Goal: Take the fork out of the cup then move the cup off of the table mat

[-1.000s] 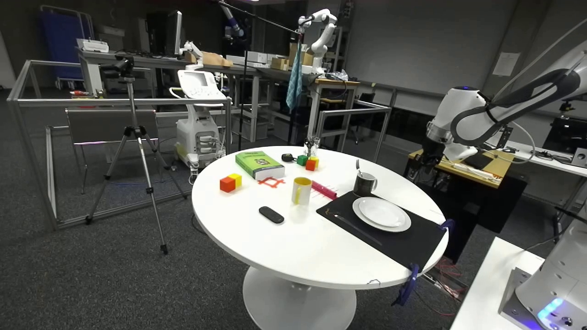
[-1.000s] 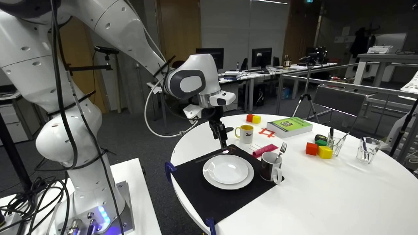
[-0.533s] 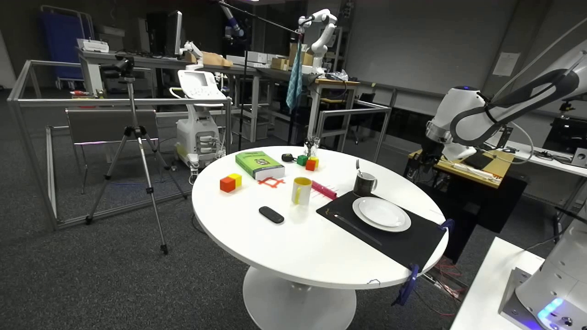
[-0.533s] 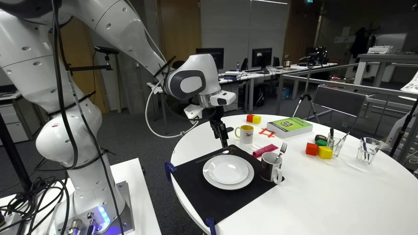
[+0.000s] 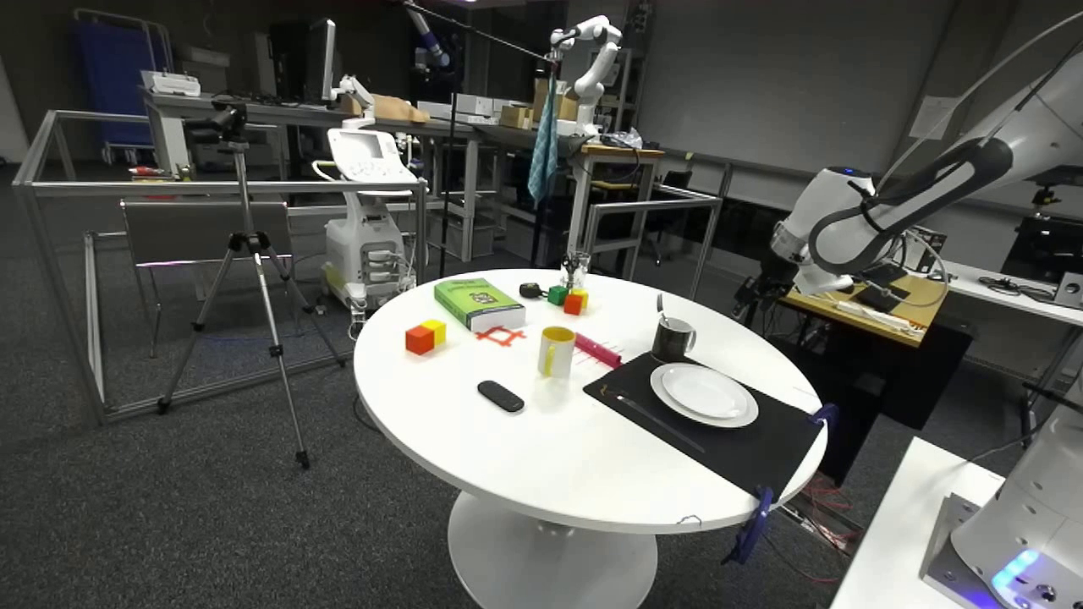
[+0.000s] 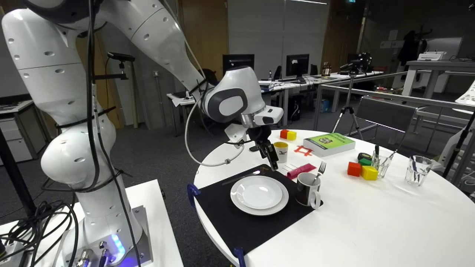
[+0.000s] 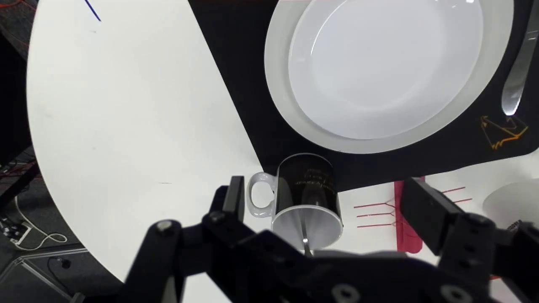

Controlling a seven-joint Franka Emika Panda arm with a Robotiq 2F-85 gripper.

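1. Black outside and white within, the cup (image 7: 306,189) is standing upright at a corner of the black table mat (image 6: 222,200), just beside the white plate (image 6: 259,194); its handle (image 7: 251,198) is pointing outward, toward the mat's edge.

2. Metallic and slender, the fork (image 6: 321,168) is resting inside the cup, tines uppermost; its long axis is running steeply upward, leaning slightly, with the head rising above the rim.

3. Hanging clear of the table (image 6: 371,222) and well apart from the cup, the gripper (image 7: 324,191) is holding nothing; its fingers (image 7: 235,198) are standing wide apart, the cup showing through the gap in the wrist view.

4. Key relation: in an exterior view the fork is lying to the right of the fingertips (image 6: 274,165); in the wrist view its stem is pointing toward the bottom, roughly square to the line joining the fingers, its head being hidden behind the gripper body.

5. Judgement: the task is probably standing at the approach; the next move is likely calling for travel toward the cup before closing, and a low pass could be tipping it.
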